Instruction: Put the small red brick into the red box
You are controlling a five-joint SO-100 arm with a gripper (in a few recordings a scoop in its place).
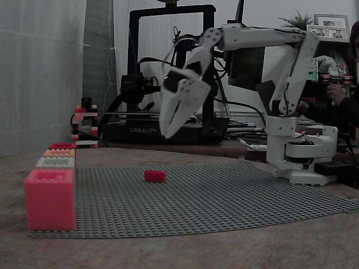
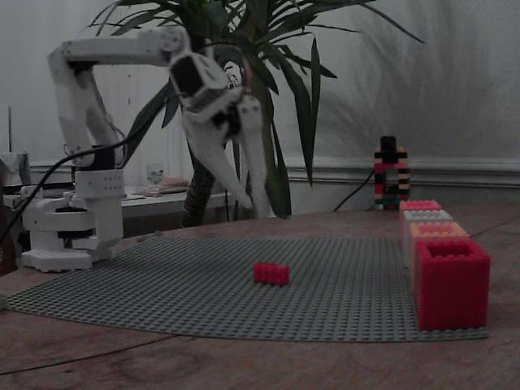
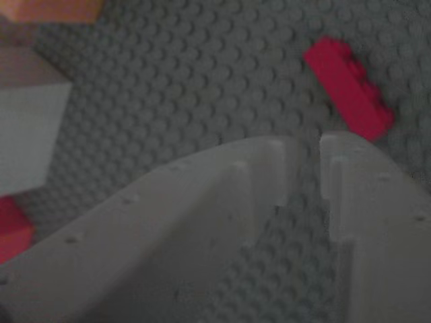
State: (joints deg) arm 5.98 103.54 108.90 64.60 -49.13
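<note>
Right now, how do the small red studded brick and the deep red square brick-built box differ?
The small red brick is tiny and low; the red box is far taller and open-topped. The brick lies in the middle of the grey baseplate; the box stands at its edge. Both are red.

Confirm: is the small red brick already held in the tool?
No: in a fixed view the small red brick lies on the grey baseplate, with the tool raised above it, empty.
</note>
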